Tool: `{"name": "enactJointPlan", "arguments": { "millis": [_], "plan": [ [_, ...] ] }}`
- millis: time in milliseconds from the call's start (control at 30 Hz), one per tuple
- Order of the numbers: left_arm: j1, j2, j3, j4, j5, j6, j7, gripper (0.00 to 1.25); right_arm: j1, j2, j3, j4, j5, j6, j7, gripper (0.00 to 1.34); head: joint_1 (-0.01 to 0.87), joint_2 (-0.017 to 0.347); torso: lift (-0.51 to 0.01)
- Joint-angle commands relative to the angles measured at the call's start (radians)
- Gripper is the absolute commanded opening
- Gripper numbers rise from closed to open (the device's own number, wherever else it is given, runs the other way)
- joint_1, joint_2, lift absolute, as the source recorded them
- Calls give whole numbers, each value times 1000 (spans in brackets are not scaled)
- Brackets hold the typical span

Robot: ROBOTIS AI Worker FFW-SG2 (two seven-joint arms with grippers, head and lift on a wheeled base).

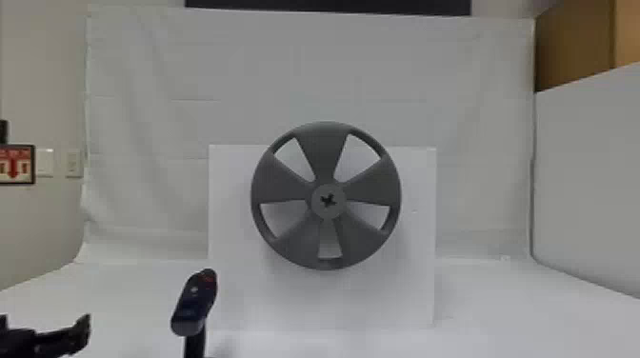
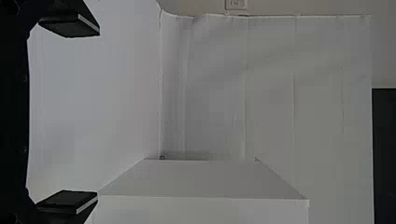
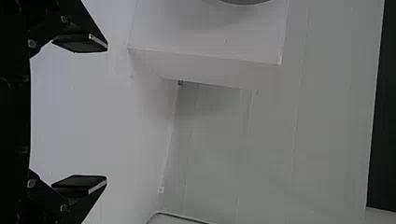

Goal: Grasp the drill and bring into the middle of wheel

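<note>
Navy-and-black cordless drill [image 1: 194,304], one: ungripped, upright, near side of the wheel and to its left; handle downward, foot out of sight, presumably stood so that the grip offers itself to a sideways grasp. Left gripper [image 2: 97,114], one: further left of the wheel than the drill, black fingers spread wide with nothing between them; the spread would suit taking the handle, and the side position should spare the drill a knock from above. Right gripper [image 3: 106,112], one: near side of the wheel, fingers likewise parted and unladen; likely in reserve, the drill lying nearer its fellow. Grey five-spoked wheel [image 1: 371,183], one: face toward the robot, hub [image 1: 328,201] bearing a dark cross-shaped recess, evidently the drill's destination. White block [image 1: 228,285], one: directly behind the wheel, apparently to hold it raised and facing squarely outward. White backdrop [image 1: 381,62], one: behind wheel and block, probably for a plain ground.
</note>
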Motion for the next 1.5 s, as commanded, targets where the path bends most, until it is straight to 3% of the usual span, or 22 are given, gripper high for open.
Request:
{"name": "enactJointPlan", "arguments": {
  "millis": [0,1233,1467],
  "plan": [
    [-2,-1,1,0,0,0,0,1192,0,0,0,0,0,-1,0,1057,0,0,-406],
    [-6,-1,1,0,-5,-1,0,1192,-1,12,-5,0,13,-1,0,1057,0,0,-406],
    [0,-1,1,0,-8,-57,0,1192,-4,32,-11,0,17,-30,0,1058,0,0,-406]
  ]
}}
